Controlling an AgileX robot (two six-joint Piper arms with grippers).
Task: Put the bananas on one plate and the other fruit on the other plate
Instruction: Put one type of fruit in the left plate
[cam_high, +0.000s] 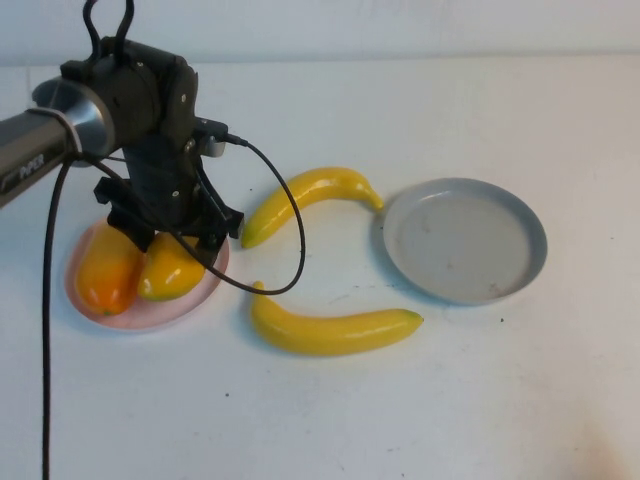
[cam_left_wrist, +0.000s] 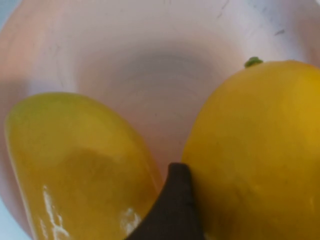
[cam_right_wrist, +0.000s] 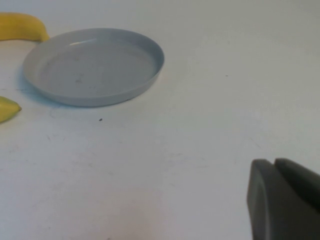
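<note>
Two mangoes (cam_high: 140, 268) half-hidden under spread left hand (cam_high: 170, 232); right hand (cam_right_wrist: 285, 200) together, cropped.

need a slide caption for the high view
Open left gripper over two mangoes on pink plate; two bananas and grey plate wait; right gripper unseen.

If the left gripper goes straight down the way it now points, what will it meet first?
Probably the two mangoes on the pink plate. The open left gripper hangs just over them, one finger low between the pair. How near it is, I cannot tell. The right gripper is shut, parked beyond the grey plate.
</note>
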